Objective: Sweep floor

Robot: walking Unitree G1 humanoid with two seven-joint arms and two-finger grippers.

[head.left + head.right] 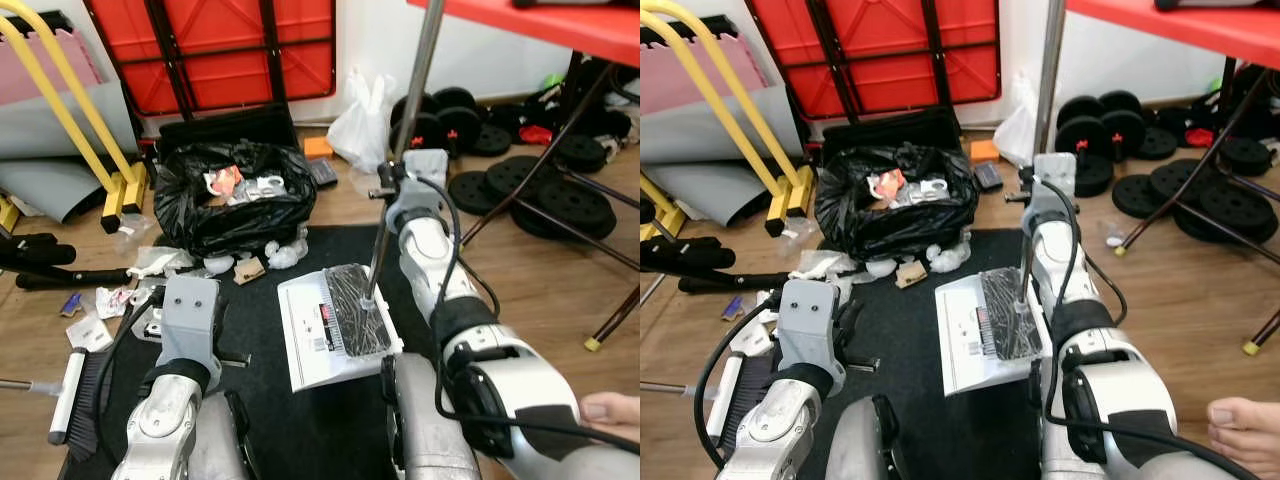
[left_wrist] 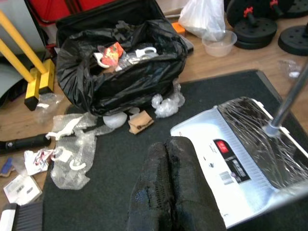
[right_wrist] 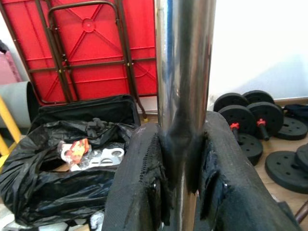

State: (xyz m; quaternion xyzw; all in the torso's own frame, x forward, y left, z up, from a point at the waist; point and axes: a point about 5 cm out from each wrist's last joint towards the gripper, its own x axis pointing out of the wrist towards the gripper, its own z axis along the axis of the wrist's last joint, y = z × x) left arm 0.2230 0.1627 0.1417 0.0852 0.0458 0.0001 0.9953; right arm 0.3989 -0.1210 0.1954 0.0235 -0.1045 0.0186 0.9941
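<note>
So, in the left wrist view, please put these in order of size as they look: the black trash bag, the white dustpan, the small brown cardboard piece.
1. black trash bag, largest
2. white dustpan, slightly smaller, though it lies nearer the camera and part is cut off, so this ranking is unsure
3. brown cardboard piece, clearly smallest

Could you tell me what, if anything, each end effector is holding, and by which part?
The right end effector grips the dustpan by its metal pole. The left end effector is shut on nothing.

Glossy metal pole (image 3: 185,72), crinkled black plastic bag (image 1: 235,195), matt dark mat (image 1: 300,420)
</note>
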